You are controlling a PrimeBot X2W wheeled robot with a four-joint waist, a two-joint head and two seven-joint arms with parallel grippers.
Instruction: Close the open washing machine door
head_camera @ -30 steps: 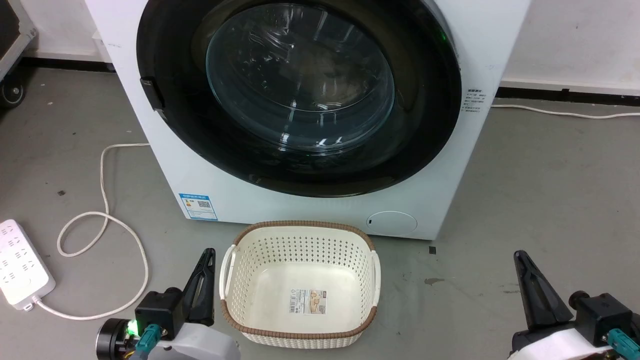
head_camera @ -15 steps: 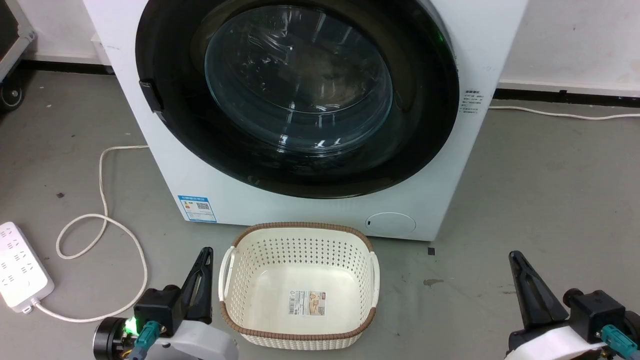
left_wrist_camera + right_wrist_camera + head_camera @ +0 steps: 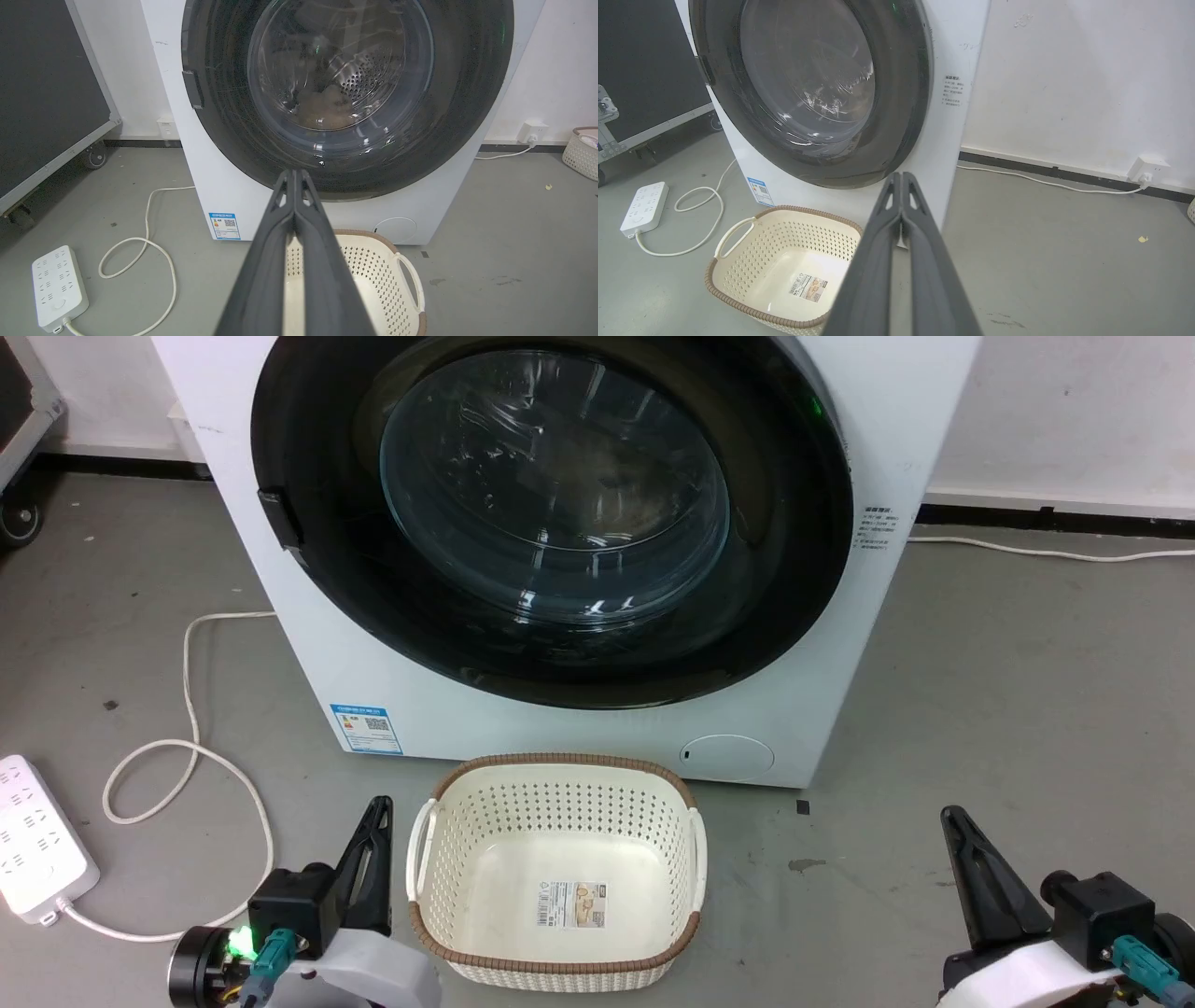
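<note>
My right hand has both fingers pressed together, holding nothing. Beyond it the washing machine door sits flush against the washing machine. A cream perforated basket stands near on the floor, with a power strip to its left.

Head view high, tilted down, wrist views low, level, all sharing washing machine and basket
</note>
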